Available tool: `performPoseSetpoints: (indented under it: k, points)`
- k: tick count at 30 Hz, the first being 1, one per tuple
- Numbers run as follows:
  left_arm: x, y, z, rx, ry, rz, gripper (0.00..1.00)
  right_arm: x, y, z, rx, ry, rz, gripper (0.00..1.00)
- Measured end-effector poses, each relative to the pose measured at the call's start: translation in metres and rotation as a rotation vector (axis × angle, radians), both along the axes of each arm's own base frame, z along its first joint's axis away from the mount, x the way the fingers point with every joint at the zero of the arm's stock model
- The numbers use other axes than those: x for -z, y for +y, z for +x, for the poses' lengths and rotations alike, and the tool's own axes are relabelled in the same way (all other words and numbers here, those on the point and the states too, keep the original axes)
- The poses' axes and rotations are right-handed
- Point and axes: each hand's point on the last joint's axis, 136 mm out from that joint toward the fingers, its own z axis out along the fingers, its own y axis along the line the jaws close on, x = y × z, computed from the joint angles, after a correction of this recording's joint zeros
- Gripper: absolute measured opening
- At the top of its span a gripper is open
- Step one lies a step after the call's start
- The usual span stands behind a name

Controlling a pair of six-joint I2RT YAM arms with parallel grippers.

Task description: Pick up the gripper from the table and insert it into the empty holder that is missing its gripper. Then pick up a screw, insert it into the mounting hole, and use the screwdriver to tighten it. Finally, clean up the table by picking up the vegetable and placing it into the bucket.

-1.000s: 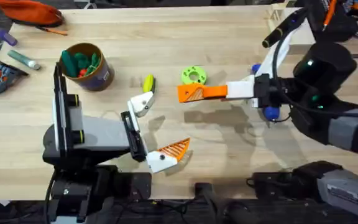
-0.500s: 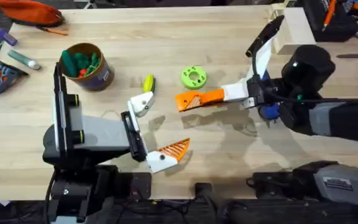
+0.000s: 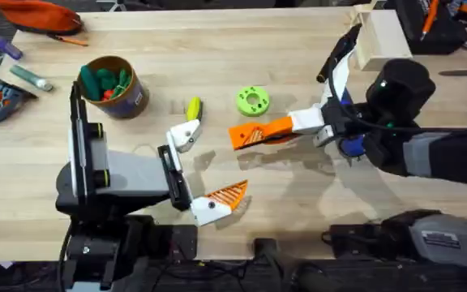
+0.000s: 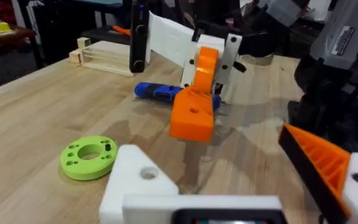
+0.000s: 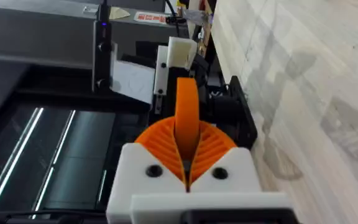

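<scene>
At left you see the left tool [image 3: 203, 174] with fingers apart, its white blocky plastic holder [image 3: 186, 135] still bare. The right tool [image 3: 254, 134], clamped on the small orange wedge-shaped gripper [image 5: 187, 119], has dropped lower over the wooden bench [image 3: 298, 49] than a moment ago, so insertion is not begun.

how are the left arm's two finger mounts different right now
The nearer mount carries an orange ribbed finger; the holder beside the vegetable is bare white, its mounting hole empty. Both are white blocky bases on the left gripper, spread apart.
</scene>
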Motion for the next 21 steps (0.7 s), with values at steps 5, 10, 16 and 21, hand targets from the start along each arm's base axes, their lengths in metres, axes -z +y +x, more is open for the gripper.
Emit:
performPoseSetpoints:
  k: [5, 10, 16, 21]
  points:
    - [0.0, 0.0, 0.0, 0.0, 0.0, 0.0, 0.988, -0.002, 0.002, 0.0, -0.008, -0.001, 0.001, 0.012]
    - [0.0, 0.0, 0.0, 0.0, 0.0, 0.0, 0.989, -0.003, 0.01, 0.003, -0.036, -0.001, 0.001, 0.012]
    - [0.0, 0.0, 0.0, 0.0, 0.0, 0.0, 0.989, 0.004, 0.021, 0.004, -0.074, 0.034, -0.009, 0.012]
    - [0.0, 0.0, 0.0, 0.0, 0.0, 0.0, 0.989, -0.005, 0.032, 0.005, -0.11, 0.001, 0.001, 0.012]
